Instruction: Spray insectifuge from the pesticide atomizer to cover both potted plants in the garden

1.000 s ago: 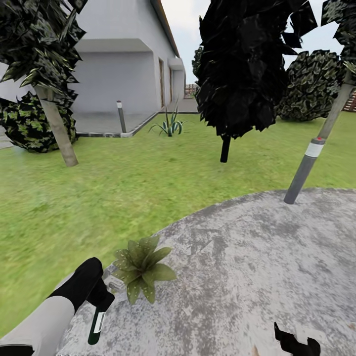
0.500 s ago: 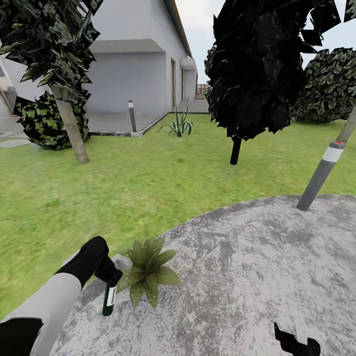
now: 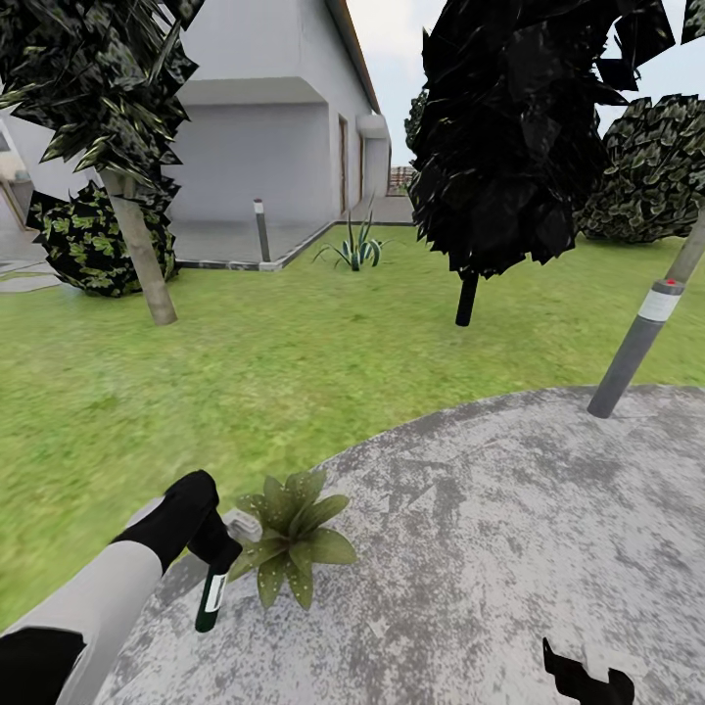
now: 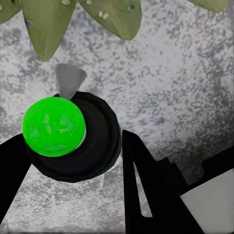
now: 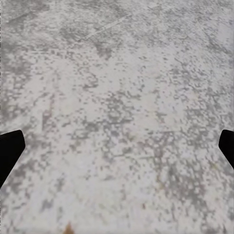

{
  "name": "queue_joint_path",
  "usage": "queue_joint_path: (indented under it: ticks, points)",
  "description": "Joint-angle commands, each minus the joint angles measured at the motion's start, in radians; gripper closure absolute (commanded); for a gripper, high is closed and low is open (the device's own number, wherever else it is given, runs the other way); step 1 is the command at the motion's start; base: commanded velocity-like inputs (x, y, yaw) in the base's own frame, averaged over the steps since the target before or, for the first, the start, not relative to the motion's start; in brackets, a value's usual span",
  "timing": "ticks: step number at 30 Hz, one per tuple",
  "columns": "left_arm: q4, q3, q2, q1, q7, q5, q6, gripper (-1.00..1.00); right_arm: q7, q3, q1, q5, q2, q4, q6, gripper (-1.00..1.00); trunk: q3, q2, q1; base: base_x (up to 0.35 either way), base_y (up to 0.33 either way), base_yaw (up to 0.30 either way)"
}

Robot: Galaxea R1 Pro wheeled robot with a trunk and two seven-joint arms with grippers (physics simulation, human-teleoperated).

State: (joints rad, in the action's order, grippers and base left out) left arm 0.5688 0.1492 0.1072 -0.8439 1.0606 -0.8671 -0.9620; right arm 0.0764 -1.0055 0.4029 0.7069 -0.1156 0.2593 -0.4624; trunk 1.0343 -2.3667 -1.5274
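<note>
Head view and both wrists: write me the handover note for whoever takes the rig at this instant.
Left gripper: shut on the pesticide atomizer, bottle hanging down beside the potted plant at the patio edge. In the left wrist view its top looks green.
Right gripper: open, holding nothing, low over the paving.
Done: atomizer picked up and brought to this plant.
Left: spray it fully; spray is coming out now. Then find and cover the second plant.

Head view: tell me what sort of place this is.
Most likely a house's garden. A green lawn runs up to a grey house, trees and shrubs stand around it, and a small potted plant sits at the edge of a round paved patio.
</note>
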Motion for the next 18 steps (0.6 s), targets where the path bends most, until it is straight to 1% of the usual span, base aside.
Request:
queue_joint_path:
  ticks: [1, 4, 5, 7, 8, 9, 10, 11, 14, 18]
  points:
    - [0.002, 0.008, 0.000, -0.003, 0.011, -0.003, -0.004, 1.00, 0.008, -0.008, 0.001, 0.002, 0.000, 0.000, -0.004, -1.00, 0.001, 0.000, 0.000, 0.071, -0.038, 0.000]
    - [0.001, 0.008, -0.003, -0.001, 0.013, -0.001, -0.004, 1.00, 0.007, -0.008, 0.001, 0.002, 0.001, 0.000, -0.004, -1.00, 0.001, 0.000, 0.000, 0.163, -0.142, 0.070]
    - [0.000, 0.009, -0.003, -0.001, 0.033, -0.002, -0.004, 1.00, 0.007, -0.008, 0.001, 0.002, 0.001, 0.000, -0.004, -1.00, 0.001, 0.000, 0.000, 0.205, -0.187, 0.227]
    - [0.001, 0.011, -0.001, -0.003, 0.098, -0.013, -0.001, 1.00, 0.007, -0.008, 0.001, 0.002, 0.001, 0.000, -0.004, -1.00, 0.001, 0.000, 0.000, 0.222, -0.194, 0.257]
    - [0.002, 0.012, 0.000, -0.004, 0.112, -0.016, 0.000, 1.00, 0.007, -0.008, 0.001, 0.002, 0.001, 0.000, -0.004, -1.00, 0.001, 0.000, 0.000, 0.229, -0.197, 0.267]
    - [0.009, 0.024, 0.006, -0.004, 0.135, -0.020, -0.001, 1.00, 0.006, -0.009, 0.001, 0.002, -0.001, 0.000, -0.004, -1.00, 0.001, 0.000, 0.000, 0.233, -0.199, 0.045]
    - [0.010, 0.029, 0.007, -0.004, 0.137, -0.021, -0.001, 1.00, 0.006, -0.009, 0.001, 0.002, -0.003, 0.000, -0.004, -1.00, 0.001, 0.000, 0.000, 0.231, -0.200, 0.023]
    - [0.013, 0.058, 0.009, -0.005, 0.142, -0.021, -0.004, 1.00, 0.006, -0.010, 0.001, 0.002, -0.006, 0.000, -0.004, -1.00, 0.001, 0.000, 0.000, 0.190, -0.221, 0.002]
    - [0.016, 0.066, 0.008, -0.006, 0.143, -0.021, -0.004, 1.00, 0.006, -0.010, 0.001, 0.002, -0.007, 0.000, -0.004, -1.00, 0.001, 0.000, 0.000, 0.133, -0.170, 0.001]
    - [0.016, 0.067, 0.008, -0.018, 0.144, -0.020, -0.006, 1.00, 0.006, -0.008, 0.001, 0.000, -0.001, 0.000, -0.004, -1.00, 0.001, 0.000, 0.000, 0.008, -0.038, 0.000]
